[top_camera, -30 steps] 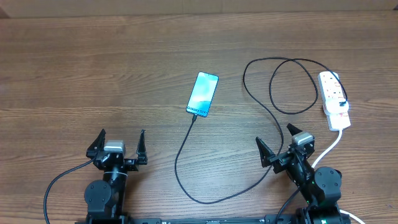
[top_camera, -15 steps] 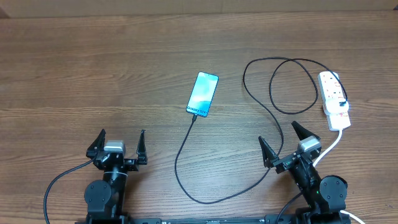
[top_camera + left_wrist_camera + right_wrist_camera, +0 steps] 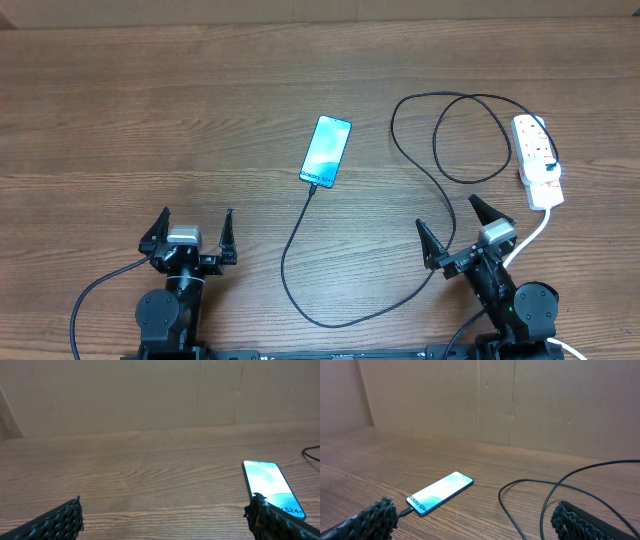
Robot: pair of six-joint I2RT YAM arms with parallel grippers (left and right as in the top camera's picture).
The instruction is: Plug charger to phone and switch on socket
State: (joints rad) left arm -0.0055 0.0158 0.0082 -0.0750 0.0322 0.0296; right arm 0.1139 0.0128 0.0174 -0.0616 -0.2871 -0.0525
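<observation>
Overhead, the left gripper (image 3: 196,215) sits at the near edge of the wooden counter (image 3: 150,120), down and to the left of the phone (image 3: 326,152). Its two fingers are spread wide apart with nothing between them. From the left wrist camera those dark ribbed fingers (image 3: 55,522) fill the bottom corners of the view, and the phone lies beyond the right-hand one, screen up. The phone rests flat on the counter, turned a little askew, with its light blue-teal screen lit and its small dark lettering at the short edge nearer the arms. The charger (image 3: 286,250) meets that same short edge; its plug looks to be in the phone's port, though it is too small to tell how far it is seated. From there the thin black cable runs toward the arms and curves round below the phone. It then climbs to the phone's right and makes two overlapping loops on its way to the socket (image 3: 538,160). The right gripper (image 3: 446,212) stands down and to the right of the phone, close by the rising stretch of cable, its fingers likewise wide apart and holding nothing. The socket lies well to the right of the phone, about level with it, and a white lead (image 3: 535,232) trails from its near end. Its red switches are too small to tell which way they sit.
</observation>
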